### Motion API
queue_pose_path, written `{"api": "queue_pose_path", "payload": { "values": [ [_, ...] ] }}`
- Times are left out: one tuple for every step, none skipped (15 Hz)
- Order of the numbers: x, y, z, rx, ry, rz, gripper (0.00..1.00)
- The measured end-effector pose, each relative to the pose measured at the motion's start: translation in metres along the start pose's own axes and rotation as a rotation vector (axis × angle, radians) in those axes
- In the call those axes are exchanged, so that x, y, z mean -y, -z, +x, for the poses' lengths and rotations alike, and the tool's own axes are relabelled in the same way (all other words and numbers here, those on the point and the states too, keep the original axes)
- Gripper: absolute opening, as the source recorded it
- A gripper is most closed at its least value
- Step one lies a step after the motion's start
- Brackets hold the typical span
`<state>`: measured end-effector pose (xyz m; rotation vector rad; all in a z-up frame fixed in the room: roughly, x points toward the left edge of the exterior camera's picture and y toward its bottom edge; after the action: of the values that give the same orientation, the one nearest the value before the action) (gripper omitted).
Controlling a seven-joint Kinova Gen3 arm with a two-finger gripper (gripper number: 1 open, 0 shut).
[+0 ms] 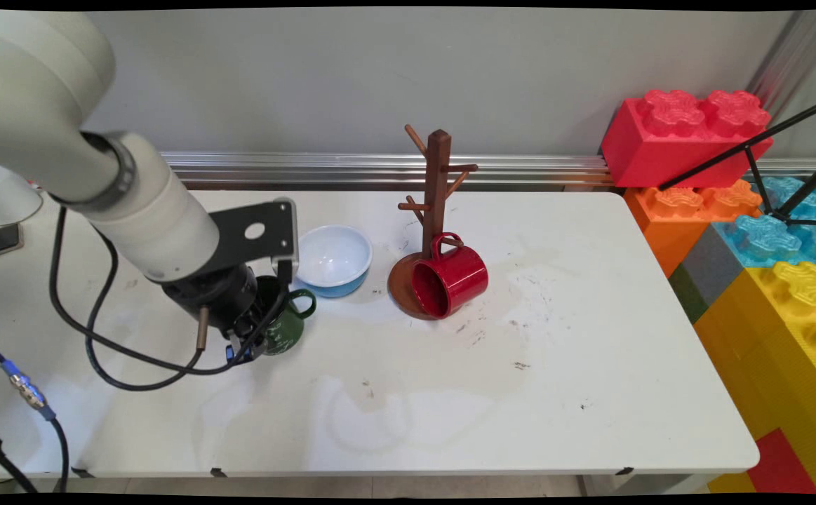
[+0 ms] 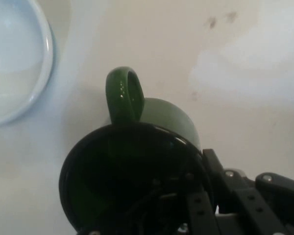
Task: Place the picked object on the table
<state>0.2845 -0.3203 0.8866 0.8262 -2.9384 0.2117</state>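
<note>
A dark green mug (image 1: 287,328) is held just above the white table (image 1: 520,393) at the left, its handle (image 2: 122,93) pointing toward a white and blue bowl (image 1: 334,258). My gripper (image 1: 257,342) holds the mug from the left. In the hand view my gripper (image 2: 196,196) straddles the rim at the right side, about a quarter turn from the handle, one finger inside the dark opening and the other outside the green mug's wall (image 2: 169,115). It looks shut on that rim. The bowl (image 2: 10,63) lies just beyond the handle, apart from the mug.
A brown wooden mug tree (image 1: 437,189) stands mid-table, and a red mug (image 1: 453,277) lies on its side on the tree's round base. Large red (image 1: 685,137), orange, blue and yellow toy blocks (image 1: 786,315) are stacked past the table's right edge. Black cables hang at the left.
</note>
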Motion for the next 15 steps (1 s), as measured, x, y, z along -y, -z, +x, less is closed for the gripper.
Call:
{"api": "queue_pose_path", "payload": {
  "values": [
    [0.0, -0.006, -0.001, 0.01, -0.004, 0.005, 0.0],
    [0.0, -0.013, -0.002, 0.02, -0.007, 0.01, 0.0],
    [0.0, -0.02, -0.003, 0.029, -0.008, 0.014, 0.0],
    [0.0, -0.025, -0.003, 0.036, -0.009, 0.015, 0.0],
    [0.001, -0.031, -0.003, 0.042, -0.01, 0.016, 0.0],
    [0.001, -0.037, -0.003, 0.048, -0.011, 0.018, 0.0],
    [0.002, -0.041, -0.003, 0.052, -0.011, 0.019, 0.0],
    [0.003, -0.045, -0.002, 0.055, -0.011, 0.02, 0.0],
    [0.005, -0.05, -0.001, 0.059, -0.012, 0.021, 0.0],
    [0.006, -0.054, -0.001, 0.062, -0.013, 0.023, 0.0],
    [0.007, -0.057, -0.001, 0.065, -0.013, 0.024, 0.0],
    [0.009, -0.061, -0.001, 0.068, -0.014, 0.024, 0.0],
    [0.01, -0.063, 0.0, 0.07, -0.014, 0.025, 0.0],
    [0.011, -0.066, 0.0, 0.073, -0.015, 0.026, 0.0],
    [0.013, -0.069, 0.0, 0.075, -0.015, 0.026, 0.0]
  ]
}}
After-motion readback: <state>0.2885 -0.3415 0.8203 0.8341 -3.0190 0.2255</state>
